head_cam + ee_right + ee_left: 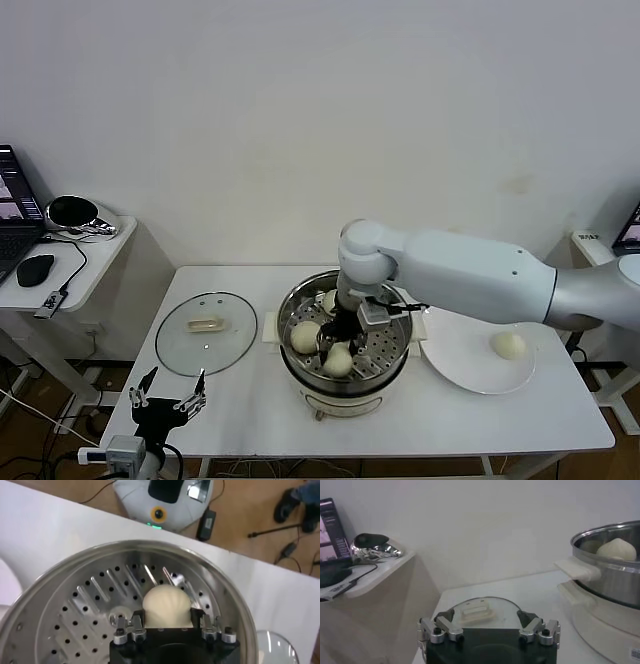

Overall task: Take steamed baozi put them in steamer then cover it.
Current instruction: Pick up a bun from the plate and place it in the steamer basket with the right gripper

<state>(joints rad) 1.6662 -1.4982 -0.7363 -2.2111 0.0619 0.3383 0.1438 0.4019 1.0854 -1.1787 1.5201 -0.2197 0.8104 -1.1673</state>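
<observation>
Three buns lay inside the steamer when you looked through the head camera, and a fourth bun sat on the white plate just to the steamer's right. Your right arm reached across from the right, bent down at the wrist, with the right gripper lowered into the pot over the perforated tray. In the right wrist view that gripper had its fingers set on either side of a bun, touching it, so it was closed around that bun, which rested on the tray. Your left gripper hung low at the table's front left corner, near you, with its fingers spread apart and holding nothing; the left wrist view showed the same gripper pointing toward the glass lid. You had that lid lying flat on the white table, to the left of the steamer and apart from it. Beyond the table stood a plain white wall, and to your far left a side desk carried a laptop, a mouse and a shiny round object. Wooden floor and cables showed below the table edge.
</observation>
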